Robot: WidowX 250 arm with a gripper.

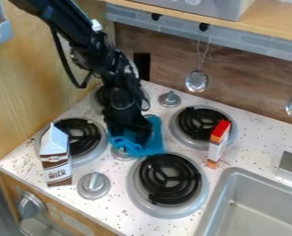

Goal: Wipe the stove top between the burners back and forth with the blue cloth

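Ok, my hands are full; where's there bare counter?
Widest is the countertop between wooden backsplash, red-topped box and sink. A smaller patch separates front knob, large front burner and front edge. It's crowded mid-stove: gripper, blue cloth, other burners around.

From where I sit at the controls, I see a brown-and-white milk carton (55, 161) by the left burner (96, 150) and a red-topped white box (217, 145) at the near side of the far right burner (180, 131). Nearer me, a round silver knob (94, 185) sits left of the near black-coiled burner (172, 179), with the metal sink (259, 216) at the right of the speckled countertop (142, 222). Along the far wall (166, 50), I make out a metal utensil (196, 81) hanging below the wooden shelf (265, 27).
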